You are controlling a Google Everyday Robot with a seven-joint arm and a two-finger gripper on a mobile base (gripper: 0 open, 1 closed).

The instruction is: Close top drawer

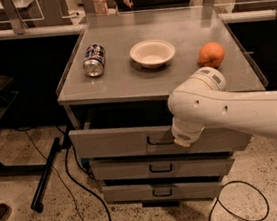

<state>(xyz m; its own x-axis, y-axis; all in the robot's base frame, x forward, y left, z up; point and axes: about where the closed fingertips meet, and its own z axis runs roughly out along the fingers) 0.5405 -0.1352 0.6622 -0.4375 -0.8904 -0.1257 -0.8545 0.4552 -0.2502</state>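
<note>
The top drawer (pixel 125 142) stands open. The claw (pixel 184 138) sits beside its handle (pixel 159 140); I cannot tell its state. Push squarely inward, centred, to avoid jamming.

The arm (pixel 239 107) is showing as a thick, smooth tube in glossy white, swelling into a rounded joint (pixel 197 100) at its near end. Three small dark holes (pixel 224 108) are dotting its side in a loose row. Two flat round caps are carrying grilles of fine dark dots, one (pixel 216 78) on top of the joint and one (pixel 182 137) closing a short stub beneath it. The claw is hiding behind this joint, out of sight.
</note>
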